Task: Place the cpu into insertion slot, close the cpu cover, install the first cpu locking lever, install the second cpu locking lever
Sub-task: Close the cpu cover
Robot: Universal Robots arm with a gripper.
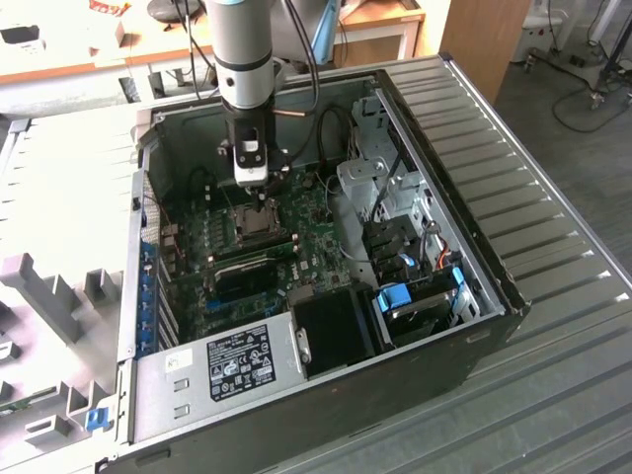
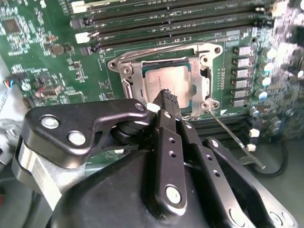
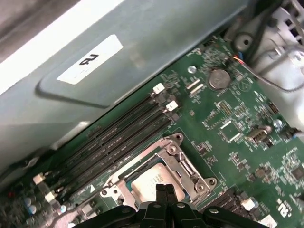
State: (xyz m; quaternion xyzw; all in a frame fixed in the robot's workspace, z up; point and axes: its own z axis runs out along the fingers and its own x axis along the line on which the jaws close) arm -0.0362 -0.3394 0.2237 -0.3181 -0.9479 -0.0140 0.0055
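Observation:
The silver-tan cpu (image 2: 164,76) lies flat in the insertion slot (image 1: 259,223) on the green motherboard. The grey cpu cover (image 2: 205,78) is folded down around it, and the chip shows through the cover's window. My gripper (image 2: 168,96) is shut with nothing between its fingers. Its tips rest at the cover's edge, over the chip's rim. In the first wrist view the gripper (image 3: 165,189) hangs over the cpu (image 3: 145,183) and the cpu cover (image 3: 183,166). One thin wire lever (image 2: 235,137) sticks out free from a socket corner. Another lever (image 2: 147,51) runs along the cover's side.
Long black memory slots (image 2: 166,19) flank the socket. The grey case wall (image 3: 142,47) rises just past them. A black card (image 1: 247,281), the power supply (image 1: 232,365) and the drive cage (image 1: 395,197) fill the case around the board. Cables (image 1: 341,222) hang nearby.

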